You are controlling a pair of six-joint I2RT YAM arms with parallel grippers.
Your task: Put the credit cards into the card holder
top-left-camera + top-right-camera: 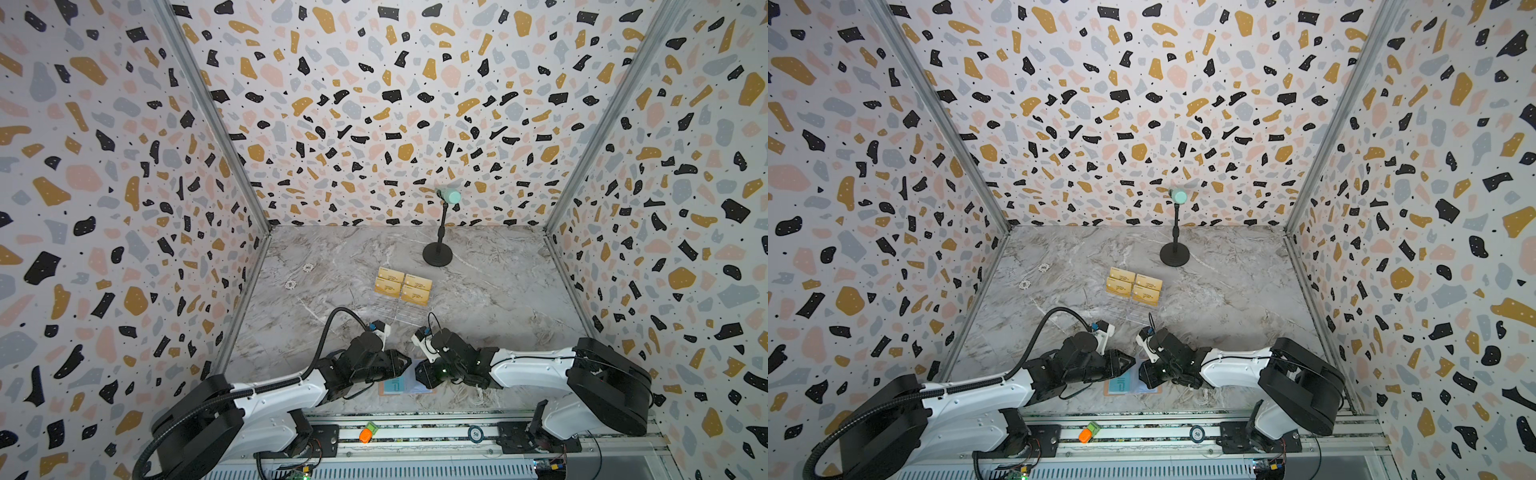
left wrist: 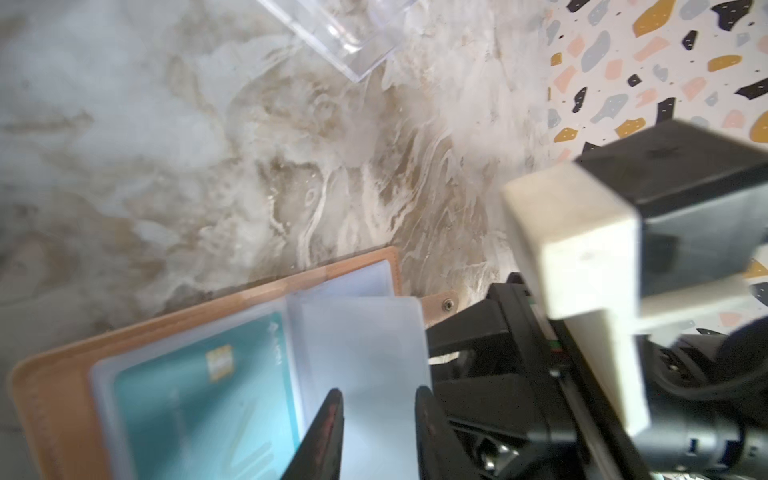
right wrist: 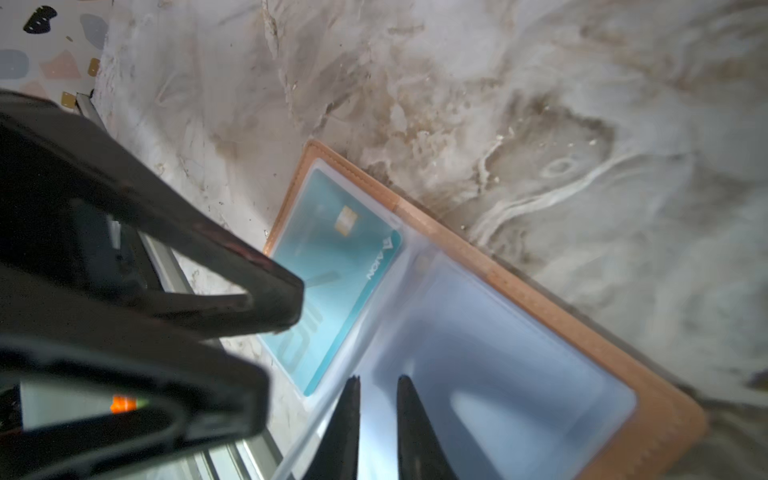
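Nearest me, on the front rail, an orange-and-green block [image 1: 367, 432] and a round token [image 1: 476, 434] are lying apart. Just beyond them the card holder [image 2: 54, 395] is lying open at the near edge of the desk [image 1: 498, 291], between my two arms. One teal credit card [image 3: 332, 266] is sitting inside its left-hand clear sleeve.

My left pincer [image 2: 378, 399] is hanging over the holder with its jaws plainly apart, and a raised clear sleeve leaf [image 2: 361, 345] is showing in the gap; nothing is clamped. My right pincer [image 3: 376, 382] is poised over the empty right-hand sleeve [image 3: 498, 365] with only a narrow gap between its jaws. I am not seeing whether the tips are touching the plastic. The holder's snap tab [image 2: 446, 305] is sticking out toward the right arm.

Farther back, near mid-desk, a clear acrylic rack [image 1: 386, 311] is carrying four gold credit cards [image 1: 403, 286] on its rear tiers. Behind it, a black stand [image 1: 437, 253] with a mint-green head [image 1: 451, 195] is standing by the back wall.
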